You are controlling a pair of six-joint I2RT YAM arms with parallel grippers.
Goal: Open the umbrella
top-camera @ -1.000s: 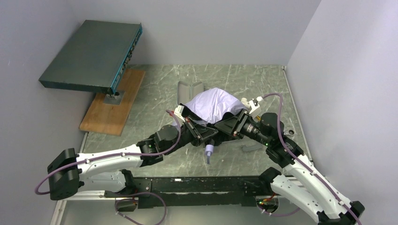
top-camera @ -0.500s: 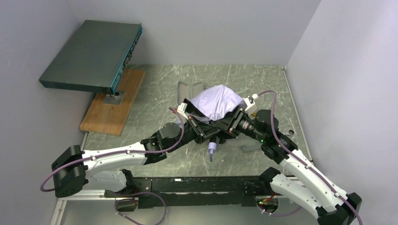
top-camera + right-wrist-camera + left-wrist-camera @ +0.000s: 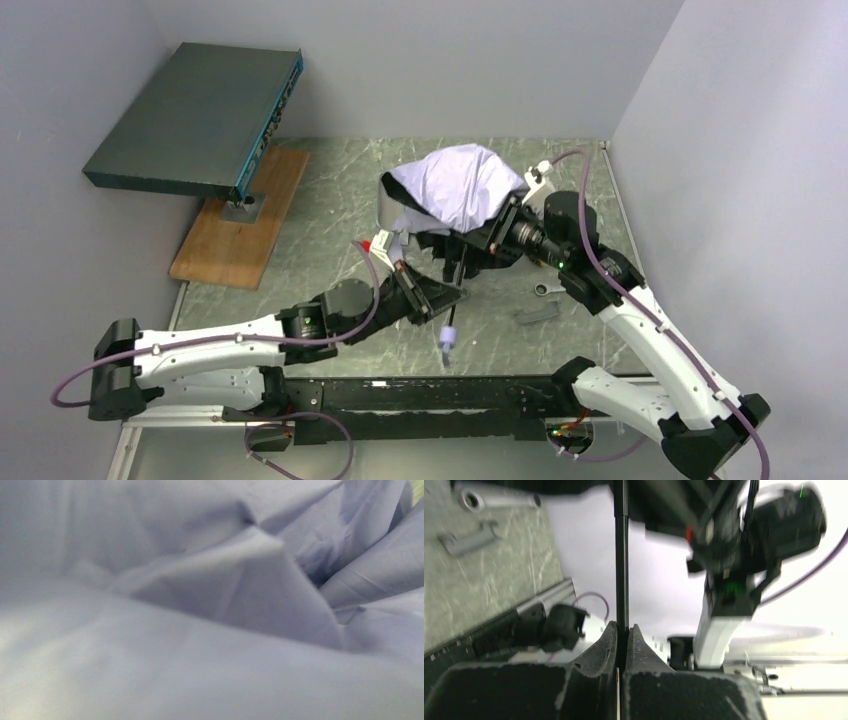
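The left pincer (image 3: 622,630) clamps the umbrella's (image 3: 455,190) black shaft (image 3: 621,555) between handle (image 3: 447,340) and canopy (image 3: 200,605); the right pincer (image 3: 478,240) presses into the canopy fabric. Whether it grips, I cannot tell.

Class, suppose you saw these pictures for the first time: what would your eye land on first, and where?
The pale umbrella bulges mid-table, and its fabric fills the right wrist view. The left gripper is clamped on its thin black shaft, with the handle toward the near edge. A dark teal box stands raised at the far left.
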